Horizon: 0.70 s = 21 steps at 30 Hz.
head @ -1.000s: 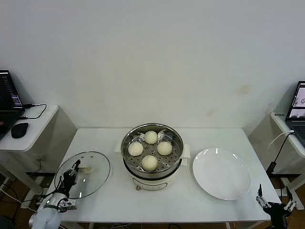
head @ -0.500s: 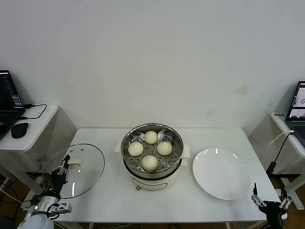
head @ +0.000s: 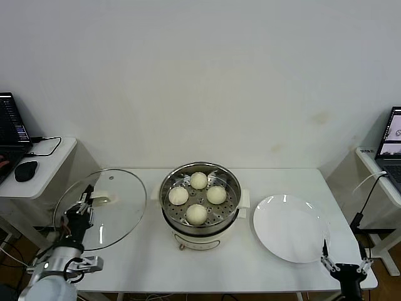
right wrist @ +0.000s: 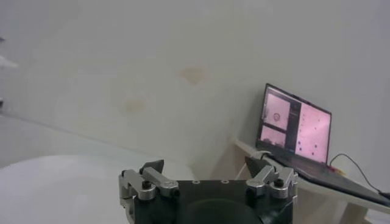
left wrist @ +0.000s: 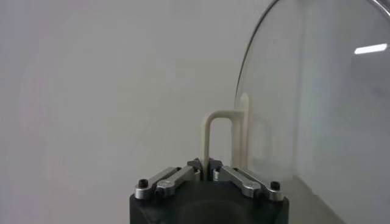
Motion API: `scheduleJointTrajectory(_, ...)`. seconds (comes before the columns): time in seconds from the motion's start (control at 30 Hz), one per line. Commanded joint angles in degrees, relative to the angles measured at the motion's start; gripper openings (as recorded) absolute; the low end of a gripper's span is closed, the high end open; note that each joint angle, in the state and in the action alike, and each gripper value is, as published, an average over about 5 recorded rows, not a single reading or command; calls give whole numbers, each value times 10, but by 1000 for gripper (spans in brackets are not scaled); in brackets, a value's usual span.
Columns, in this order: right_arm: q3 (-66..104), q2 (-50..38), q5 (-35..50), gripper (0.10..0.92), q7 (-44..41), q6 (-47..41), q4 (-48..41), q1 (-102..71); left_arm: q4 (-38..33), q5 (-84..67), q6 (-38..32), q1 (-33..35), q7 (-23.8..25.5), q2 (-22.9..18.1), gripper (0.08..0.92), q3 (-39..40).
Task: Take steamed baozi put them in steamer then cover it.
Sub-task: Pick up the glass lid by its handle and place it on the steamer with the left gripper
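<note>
Head view: one steamer (head: 199, 199) stands mid-tabletop (head: 150, 263), uncovered, with four steamed baozi (head: 197, 214) seated in its basket, so loading looks finished. At the left edge, the left gripper (head: 80, 209) is clamped on the cream handle (head: 100, 201) of one glass lid (head: 101, 207), tilting it up off the tabletop, probably ready to carry over as the cover. One white plate (head: 291, 227) lies bare on the right. The right gripper (head: 341, 266) waits at the near right corner.

Left wrist view: gripper pinched together on the handle loop (left wrist: 220, 131), lid glass (left wrist: 329, 109) beside it.

Right wrist view: right gripper (right wrist: 207, 176) spread apart, holding nothing; one laptop (right wrist: 297, 129) beyond.
</note>
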Motion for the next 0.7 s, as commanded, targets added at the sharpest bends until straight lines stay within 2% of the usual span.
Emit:
scheduleJointTrajectory(0.03, -37, 13, -24, 823, 3, 1, -2, 7, -65, -16, 106, -102, 55, 20, 146, 157)
scheduleJointTrajectory(0.17, -52, 24, -43, 823, 7, 1, -11, 17, -33, -8, 128, -171, 60, 8, 146, 230)
scheduleJointTrajectory(0.3, -65, 30, -64, 823, 12, 4, -25, 24, -1, 32, 145, -228, 85, -23, 146, 289)
scheduleJointTrajectory(0.47, -76, 34, -90, 823, 21, 8, -38, 30, 41, 112, 160, -290, 131, -80, 146, 346)
scheduleJointTrajectory(0.7, -83, 35, -98, 823, 23, 10, -51, 33, 94, 197, 166, -329, 182, -170, 146, 382)
